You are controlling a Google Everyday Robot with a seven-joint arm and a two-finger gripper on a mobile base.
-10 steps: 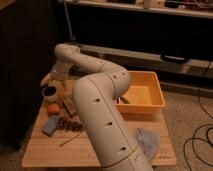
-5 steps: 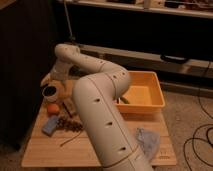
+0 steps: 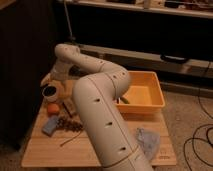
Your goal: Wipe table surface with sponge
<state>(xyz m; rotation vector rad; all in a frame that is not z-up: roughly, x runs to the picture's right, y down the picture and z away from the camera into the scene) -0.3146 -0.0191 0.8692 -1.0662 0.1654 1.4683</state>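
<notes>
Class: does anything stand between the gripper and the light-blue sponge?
Yes. The gripper is toward the back of the table surface, by a dark cup. A round orange fruit lies between it and the sponge, which is nearer the camera.

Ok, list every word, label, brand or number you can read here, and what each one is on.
No readable text anywhere in this view.
Orange tub, sponge, table surface: no markings visible.
Robot arm: only dark slots, no lettering.
Claw, at the table's far left corner above a dark cup: no legible label.
</notes>
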